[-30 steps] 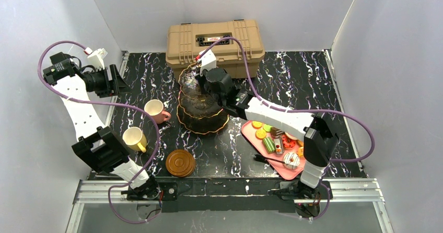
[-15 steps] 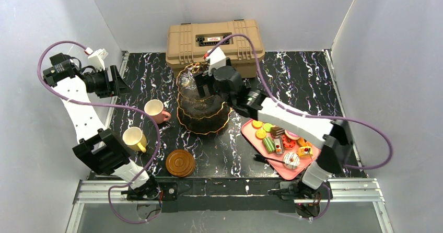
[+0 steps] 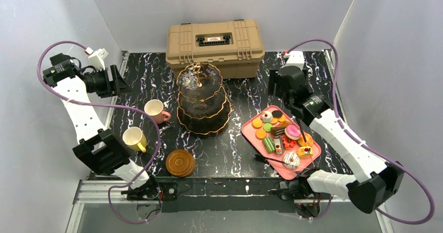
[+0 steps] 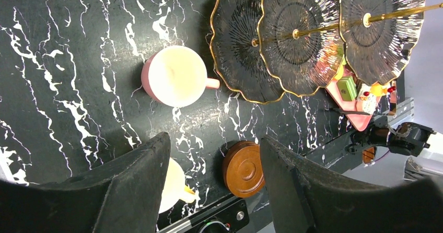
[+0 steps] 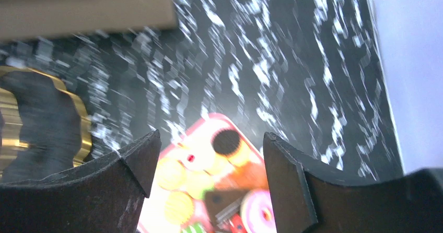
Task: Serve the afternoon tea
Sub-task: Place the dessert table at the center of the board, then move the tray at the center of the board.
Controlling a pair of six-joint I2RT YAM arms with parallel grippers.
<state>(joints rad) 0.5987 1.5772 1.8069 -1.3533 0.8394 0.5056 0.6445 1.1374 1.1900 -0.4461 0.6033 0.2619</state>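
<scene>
The three-tier black stand point(image 3: 201, 100) with gold rims stands upright at mid-table, all tiers bare; the left wrist view shows it too point(image 4: 303, 34). Colourful pastries point(image 3: 282, 136) lie on a pink tray point(image 3: 248, 134) to its right. My right gripper point(image 3: 275, 88) hovers open and empty above the tray's far end, with blurred pastries point(image 5: 209, 175) showing between its fingers. A pink cup point(image 3: 154, 109), a yellow cup point(image 3: 134, 138) and stacked brown saucers point(image 3: 181, 162) sit left of the stand. My left gripper point(image 3: 119, 80) hangs open and empty high at the left edge.
A tan toolbox point(image 3: 215, 39) stands shut against the back wall, right behind the stand. White walls close in the table on three sides. A black utensil point(image 3: 271, 160) lies at the tray's near corner. The arm bases sit along the near rail.
My right gripper opened off the stand's top handle and swung right to hover over the tray's far end. The stand stays upright in place. The left arm has not moved.
</scene>
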